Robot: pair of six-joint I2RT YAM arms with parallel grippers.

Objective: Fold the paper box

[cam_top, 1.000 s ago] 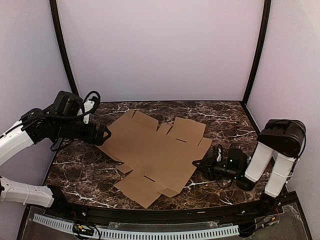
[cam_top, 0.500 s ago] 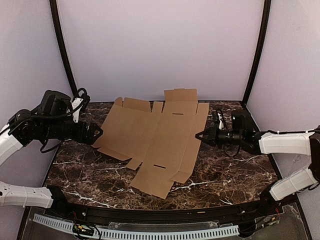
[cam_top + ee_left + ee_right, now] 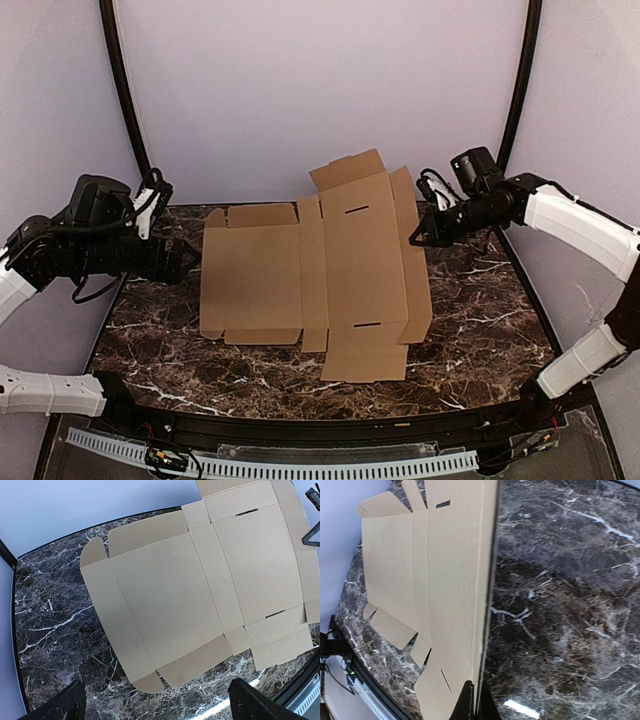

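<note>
The paper box (image 3: 310,270) is a flat brown die-cut cardboard sheet with flaps and slots, spread over the middle of the marble table. Its right side is raised off the table. My right gripper (image 3: 418,238) is shut on the sheet's right edge near the back. In the right wrist view the thin edge of the sheet (image 3: 440,580) runs straight into the closed right gripper (image 3: 479,700). My left gripper (image 3: 190,262) is open and empty, just left of the sheet's left edge. The left wrist view looks down on the sheet (image 3: 200,580) past the left gripper (image 3: 157,705).
The dark marble table (image 3: 150,330) is walled by pale panels at the back and sides, with black posts (image 3: 128,110) in the back corners. A black rail with a white strip (image 3: 300,465) runs along the near edge.
My right gripper has risen and swung toward the back right, carrying the sheet's right edge. The sheet has turned square to the table. My left gripper has drawn back a little to the left.
</note>
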